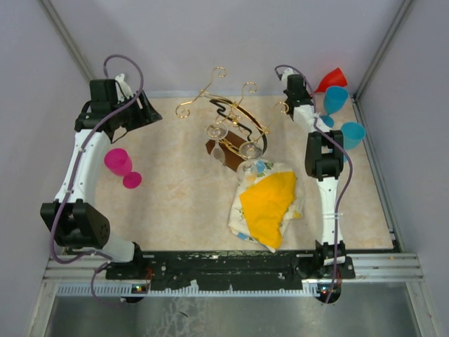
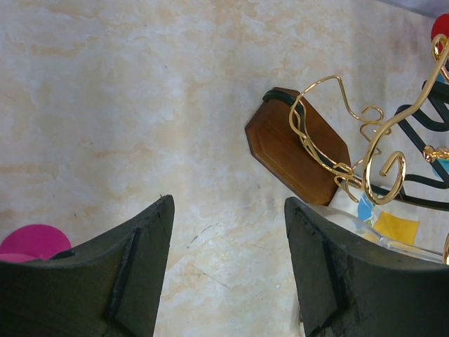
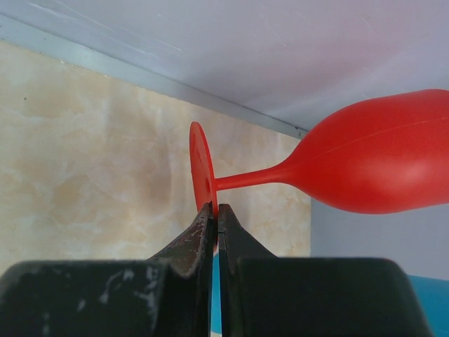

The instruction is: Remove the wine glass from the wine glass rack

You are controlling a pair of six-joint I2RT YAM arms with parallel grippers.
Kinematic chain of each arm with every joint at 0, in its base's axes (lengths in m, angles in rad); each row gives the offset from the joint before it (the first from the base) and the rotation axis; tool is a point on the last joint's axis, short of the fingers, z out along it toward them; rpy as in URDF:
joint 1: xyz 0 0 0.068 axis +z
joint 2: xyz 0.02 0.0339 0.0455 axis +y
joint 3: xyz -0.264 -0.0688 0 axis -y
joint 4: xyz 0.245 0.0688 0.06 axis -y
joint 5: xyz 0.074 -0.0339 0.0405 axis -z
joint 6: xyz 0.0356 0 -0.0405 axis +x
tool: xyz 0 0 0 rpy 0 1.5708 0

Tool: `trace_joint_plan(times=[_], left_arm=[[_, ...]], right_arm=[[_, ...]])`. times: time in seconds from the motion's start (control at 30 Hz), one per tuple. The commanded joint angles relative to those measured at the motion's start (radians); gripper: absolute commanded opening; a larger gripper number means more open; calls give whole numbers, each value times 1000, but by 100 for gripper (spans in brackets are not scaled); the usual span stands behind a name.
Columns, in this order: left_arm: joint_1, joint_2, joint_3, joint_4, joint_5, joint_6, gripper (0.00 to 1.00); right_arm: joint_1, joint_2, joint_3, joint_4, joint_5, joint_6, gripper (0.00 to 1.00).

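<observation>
Right hand (image 3: 216,210) is gripping the red wine glass (image 3: 379,172) by the rim of its foot, to the right of the rack (image 1: 226,112).
Risk: the hand is pinching only the foot's thin edge while the bowl is jutting sideways; that leverage could twist the glass loose and drop it. The glass is sitting apart from the rack's hooks. Left hand (image 2: 229,203) is hanging open high above the table, well to the left of the rack, gripping nothing.

The beige marbled table (image 1: 182,203) carries the wine glass rack (image 2: 298,147), an upright pink goblet (image 1: 121,165), a yellow floral cloth (image 1: 270,200) and two blue goblets (image 1: 335,98).
</observation>
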Motion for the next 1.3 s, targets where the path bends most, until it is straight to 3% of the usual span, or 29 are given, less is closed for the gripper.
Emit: trace_joint_plan(times=[0.0, 0.87, 1.27], left_arm=[[0, 11, -8, 29, 23, -4, 70], [0, -3, -63, 79, 66, -14, 70], [1, -22, -103, 118, 92, -31, 70]], right_arm=[[20, 39, -21, 94, 48, -60, 0], [109, 97, -143, 211, 157, -251, 0], [152, 62, -293, 290, 219, -332, 0]])
